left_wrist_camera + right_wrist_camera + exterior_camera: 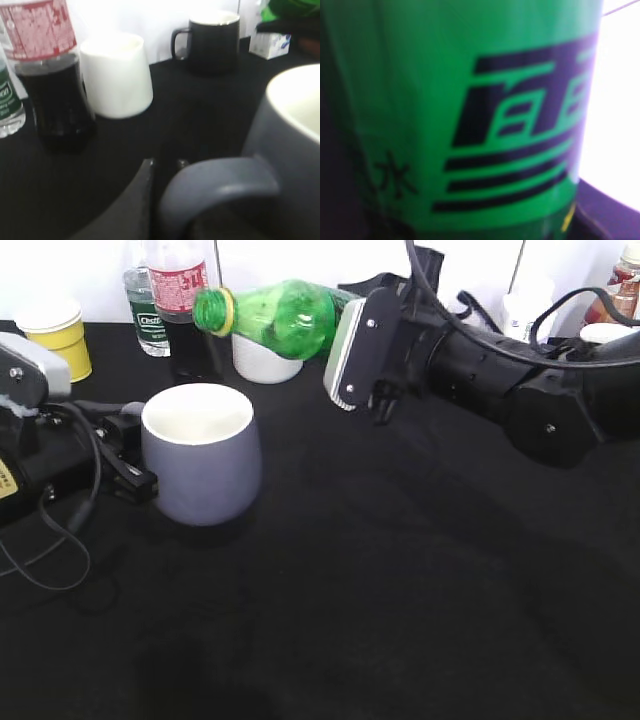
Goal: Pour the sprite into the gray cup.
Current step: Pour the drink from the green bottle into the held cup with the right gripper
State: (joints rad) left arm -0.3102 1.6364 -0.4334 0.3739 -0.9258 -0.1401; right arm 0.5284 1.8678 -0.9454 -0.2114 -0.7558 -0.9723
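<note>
Right gripper (352, 352) is clamped on the sprite bottle (280, 318), tipped sideways at top center with its mouth aimed left, above and behind the gray cup (200, 455) at center left of the counter (400, 590). Left gripper (130, 455) is gripping the cup's handle (215, 187).

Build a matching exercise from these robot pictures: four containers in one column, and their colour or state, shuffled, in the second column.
Column 1
1. sprite bottle
2. gray cup
3. cola bottle
4. black mug

Column 2
A. upright, dark liquid, red label
B. stands at the back, handle to the left in the left wrist view
C. tipped sideways, held in the right gripper
D. white inside, handle at the left gripper

Pairs: 1-C, 2-D, 3-A, 4-B
</note>
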